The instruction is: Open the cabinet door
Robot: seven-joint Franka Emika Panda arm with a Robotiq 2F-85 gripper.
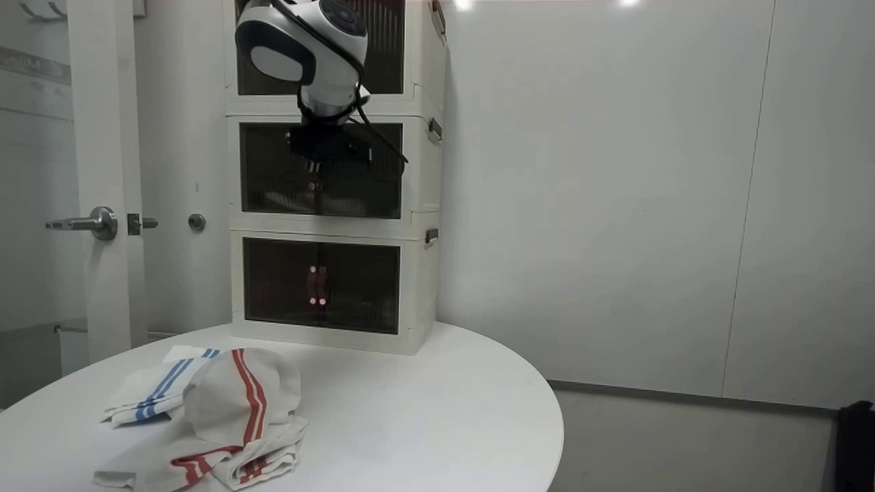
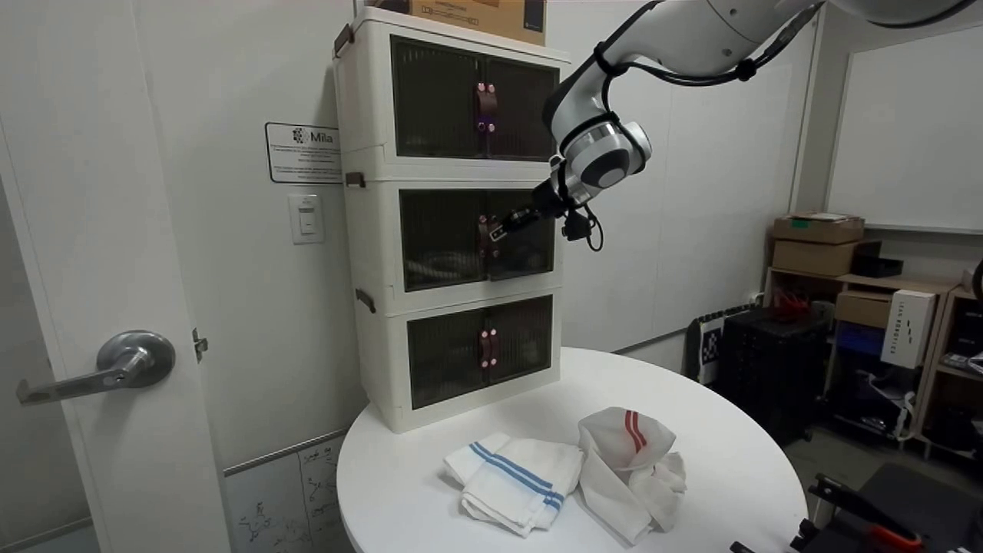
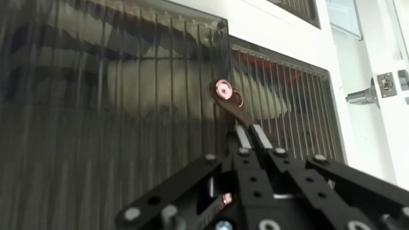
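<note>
My smooth white rounded arm (image 2: 695,37): dark round joint cap (image 1: 344,17), shiny silver wrist ring (image 2: 593,137), thin black cable (image 2: 691,79), black straps (image 2: 610,64) on it. My black linked claw (image 3: 248,128): flat bars (image 3: 249,187) with holes, round silver screw heads (image 3: 210,157), one bluish cross-slot screw (image 3: 224,225), pale grey oblong fingertips (image 3: 243,136).

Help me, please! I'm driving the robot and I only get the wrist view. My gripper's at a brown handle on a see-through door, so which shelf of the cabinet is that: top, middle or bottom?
Observer: The middle of three! Both exterior views show your gripper at the middle-tier cabinet door.
Operator: Cool! And what's the white cabinet standing on?
Observer: A round white table.
Operator: Is there other stuff on it?
Observer: Yes, two towels: a blue-striped towel and a red-striped towel, side by side in front of the cabinet.
</note>
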